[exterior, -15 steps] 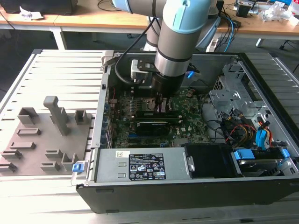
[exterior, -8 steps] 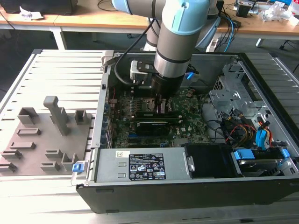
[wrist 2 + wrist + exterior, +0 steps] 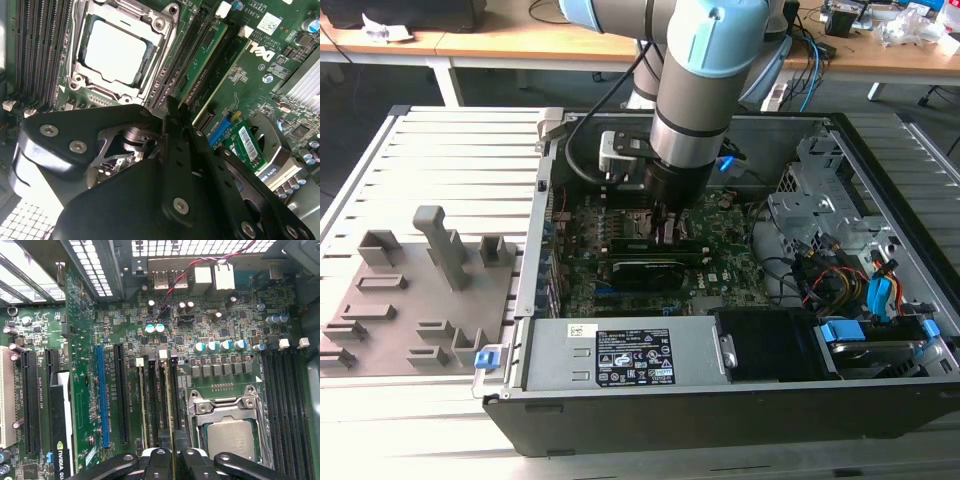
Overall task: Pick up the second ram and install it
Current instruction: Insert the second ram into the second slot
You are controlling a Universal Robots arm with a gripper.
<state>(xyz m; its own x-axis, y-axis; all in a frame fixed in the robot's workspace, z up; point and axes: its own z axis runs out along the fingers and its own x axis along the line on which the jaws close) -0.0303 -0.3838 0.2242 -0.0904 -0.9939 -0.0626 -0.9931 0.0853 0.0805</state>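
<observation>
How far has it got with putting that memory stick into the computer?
Done: a green ram stick stands in a slot beside the processor socket. In hand: the tool is down inside the case, close to those slots by the stick's end. Left: I can't tell whether the stick is fully latched.

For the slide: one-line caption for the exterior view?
Robot arm's gripper lowered inside the open black computer case, over the green motherboard near its memory slots.
</observation>
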